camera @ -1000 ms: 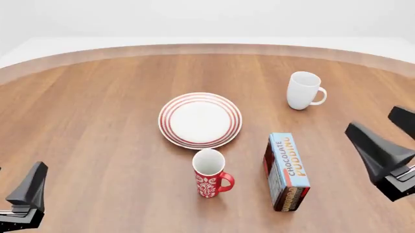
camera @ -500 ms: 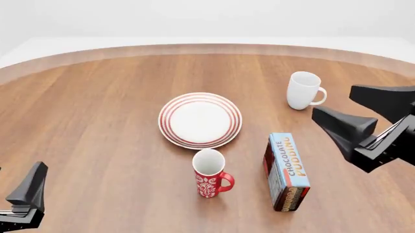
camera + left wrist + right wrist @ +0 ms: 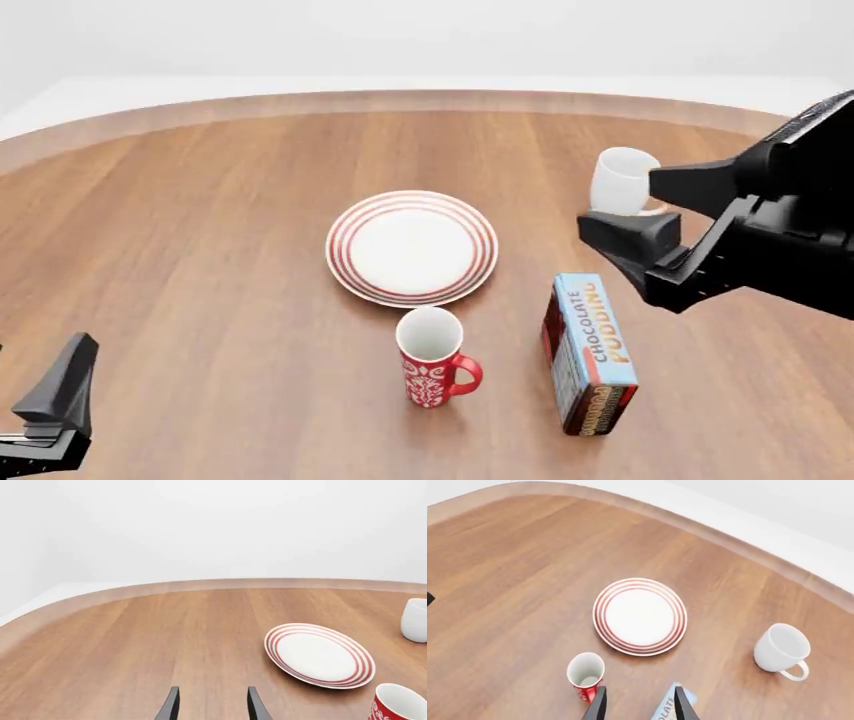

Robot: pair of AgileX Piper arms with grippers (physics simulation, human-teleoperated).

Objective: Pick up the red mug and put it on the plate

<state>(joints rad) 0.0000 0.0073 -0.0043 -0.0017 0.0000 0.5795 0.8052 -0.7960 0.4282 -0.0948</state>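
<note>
The red mug (image 3: 435,357) stands upright on the tabletop (image 3: 200,250) in the lower middle of the front view, just below the plate (image 3: 411,247) and apart from it, handle turned toward the chocolate pudding box (image 3: 589,352) at its right. Nothing holds it yet; the step in hand looks like the approach. To do it well, the right claw (image 3: 638,211) should descend clear of the box, straddle the mug's rim or body away from the handle, and close squarely so the tall mug does not tip. That claw hangs high at the right of the front view, in front of the white mug (image 3: 622,185), fingers spread and empty, pointing leftward and down. The left claw (image 3: 211,706) sits low in the lower left corner, fingers apart, holding nothing.
</note>
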